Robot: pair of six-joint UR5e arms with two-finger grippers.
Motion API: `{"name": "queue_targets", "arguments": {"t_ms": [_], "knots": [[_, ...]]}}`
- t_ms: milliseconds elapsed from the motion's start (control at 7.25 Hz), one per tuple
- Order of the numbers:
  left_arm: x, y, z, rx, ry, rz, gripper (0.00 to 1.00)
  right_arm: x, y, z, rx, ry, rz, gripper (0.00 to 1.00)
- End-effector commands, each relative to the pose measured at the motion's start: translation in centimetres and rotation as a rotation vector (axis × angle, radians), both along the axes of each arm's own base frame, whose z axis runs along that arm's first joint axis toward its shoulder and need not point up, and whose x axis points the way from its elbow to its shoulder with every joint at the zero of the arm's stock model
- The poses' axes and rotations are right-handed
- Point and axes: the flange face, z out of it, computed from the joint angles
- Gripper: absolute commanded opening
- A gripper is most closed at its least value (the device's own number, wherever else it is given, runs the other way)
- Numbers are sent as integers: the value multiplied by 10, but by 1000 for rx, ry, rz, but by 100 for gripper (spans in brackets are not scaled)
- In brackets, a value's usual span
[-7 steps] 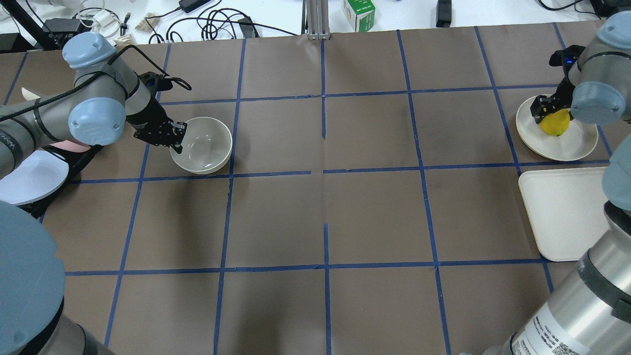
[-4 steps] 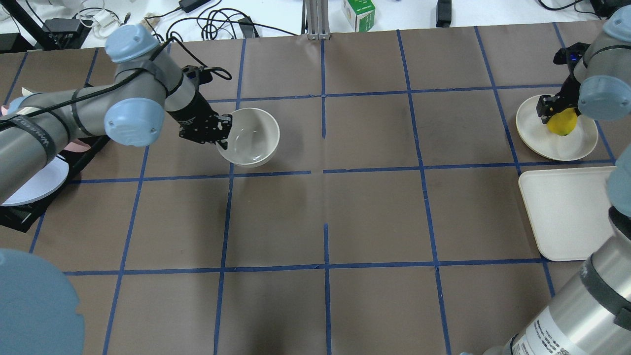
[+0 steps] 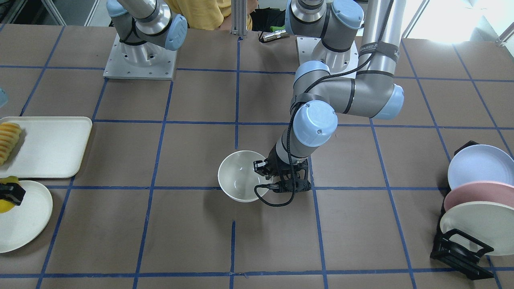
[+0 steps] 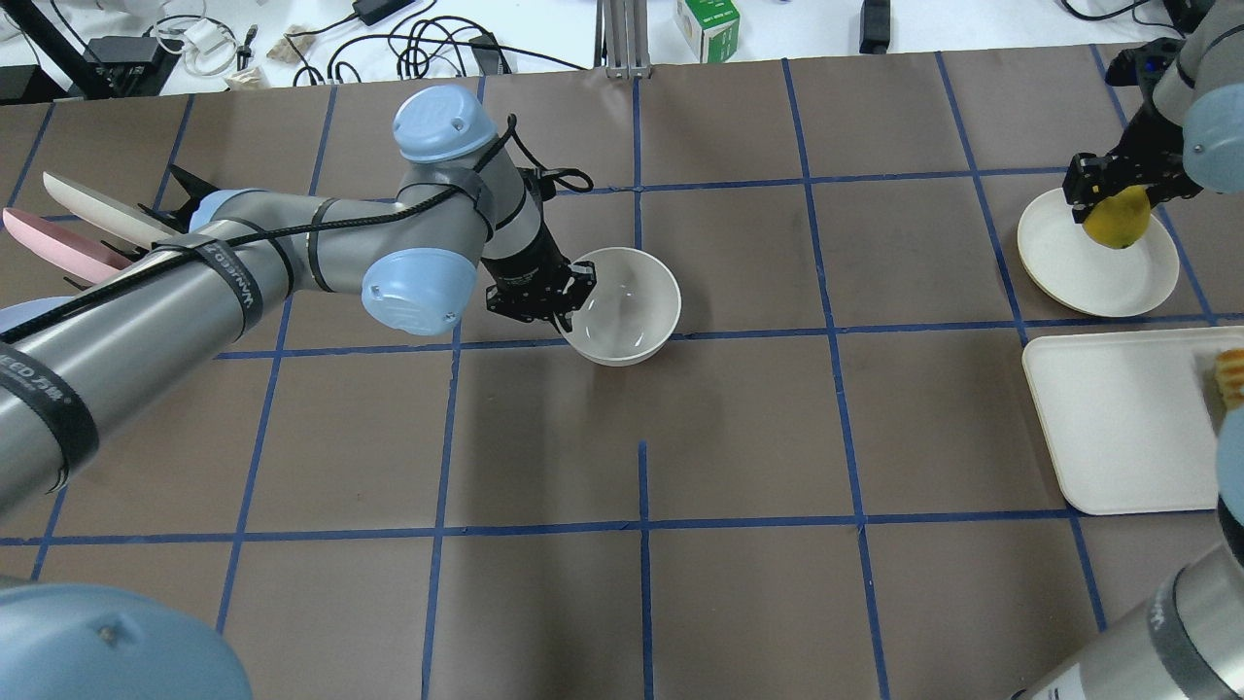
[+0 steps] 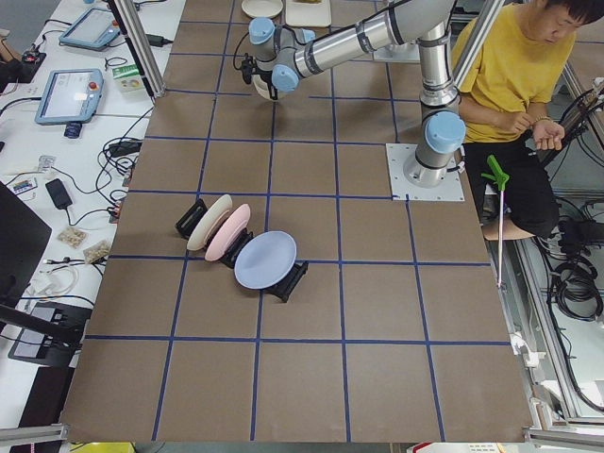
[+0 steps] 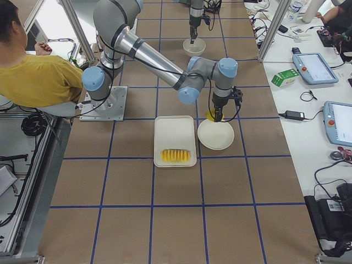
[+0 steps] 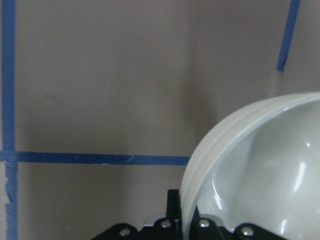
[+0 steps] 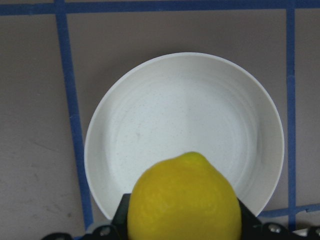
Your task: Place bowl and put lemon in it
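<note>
The off-white bowl (image 4: 632, 309) is near the table's middle, also in the front view (image 3: 240, 176) and the left wrist view (image 7: 260, 170). My left gripper (image 4: 571, 288) is shut on its left rim, one finger inside and one outside. I cannot tell if the bowl touches the table. The yellow lemon (image 4: 1118, 220) is gripped in my partly closed right gripper (image 4: 1103, 194), held above a flat white plate (image 4: 1074, 267) at the far right. The right wrist view shows the lemon (image 8: 182, 200) over the plate (image 8: 185, 110).
A white tray (image 4: 1118, 418) lies near the plate, with ridged orange-yellow sliced food (image 3: 9, 136) on it. A black rack with blue, pink and cream plates (image 3: 474, 200) stands on my left side. Cables and a green box (image 4: 708, 27) lie beyond the far edge.
My left arm has carried the bowl to the right, from the left side toward the table's middle. My right gripper has risen with the lemon off the plate.
</note>
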Motion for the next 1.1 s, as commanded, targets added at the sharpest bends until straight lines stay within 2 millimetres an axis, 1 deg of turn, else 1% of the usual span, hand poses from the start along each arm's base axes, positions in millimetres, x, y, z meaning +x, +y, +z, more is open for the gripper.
{"name": "queue_targets", "arguments": {"t_ms": [0, 138, 276, 414, 552, 690, 828, 966], "knots": [[-9, 4, -13, 5, -2, 7, 0, 55, 5, 28, -12, -41, -82, 0], [-10, -3, -14, -19, 2, 4, 42, 61, 5, 30, -17, -45, -76, 0], [-5, -17, 0, -87, 11, 15, 87, 86, 2, 32, -22, -45, -76, 0], [20, -29, 24, -125, -10, 38, 98, 118, 0, 34, -36, -56, -128, 0], [58, -41, 52, -134, -54, 51, 100, 163, 0, 49, -55, -93, -132, 0], [75, -39, 96, -114, -69, -14, 100, 231, 12, 73, -59, -135, -137, 0], [91, -26, 135, -77, -153, -140, 100, 292, 24, 67, -39, -139, -111, 0], [97, -11, 169, -64, -208, -190, 100, 337, 36, 64, -31, -148, -60, 0]]}}
